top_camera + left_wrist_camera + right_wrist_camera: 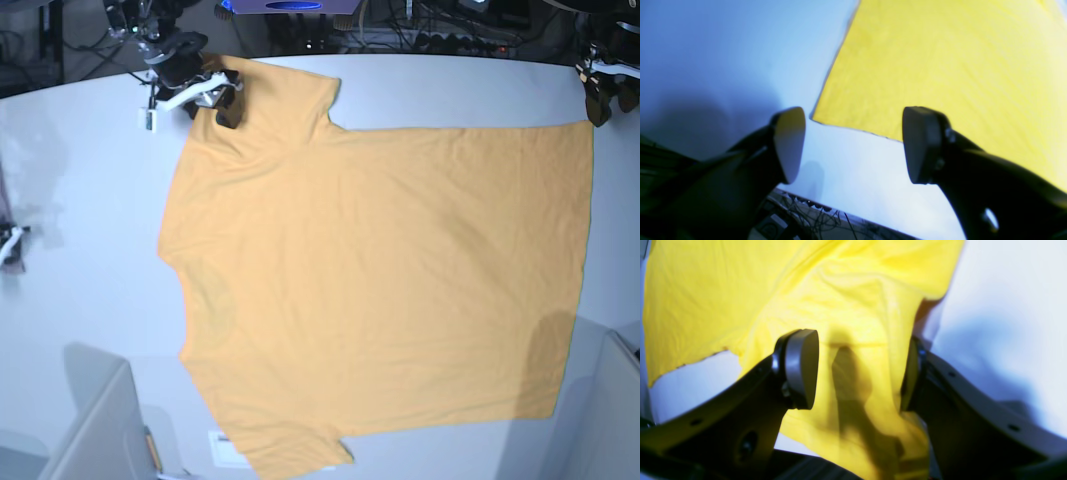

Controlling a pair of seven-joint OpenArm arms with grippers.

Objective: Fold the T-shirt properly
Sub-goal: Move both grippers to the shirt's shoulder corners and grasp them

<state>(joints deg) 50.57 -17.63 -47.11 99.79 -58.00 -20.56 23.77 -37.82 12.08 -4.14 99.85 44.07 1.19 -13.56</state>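
Left wrist view, risk: We judge that the left claw could close on nothing, since the corner of the T-shirt lies ahead of the pads and not between them.
Left wrist view, pose: The left claw stands apart, empty, hovering over the bare worktop just short of the hem corner; its pads tilt down toward the cloth edge.
Right wrist view, risk: We judge that a grip here may gather bunched layers, as the T-shirt is rumpled between the pads and a crooked fold could follow.
Right wrist view, pose: The right claw is spread wide with cloth lying in the gap; the pads do not pinch it, so we read no hold.
Base view, risk: We judge that pulling one end alone would skew the T-shirt, which lies spread flat across the worktop.
Base view, pose: The right claw sits over the far sleeve area; the left claw hangs just beyond the far hem corner.
Base view, note: Whether either pad touches the cloth, we cannot tell.
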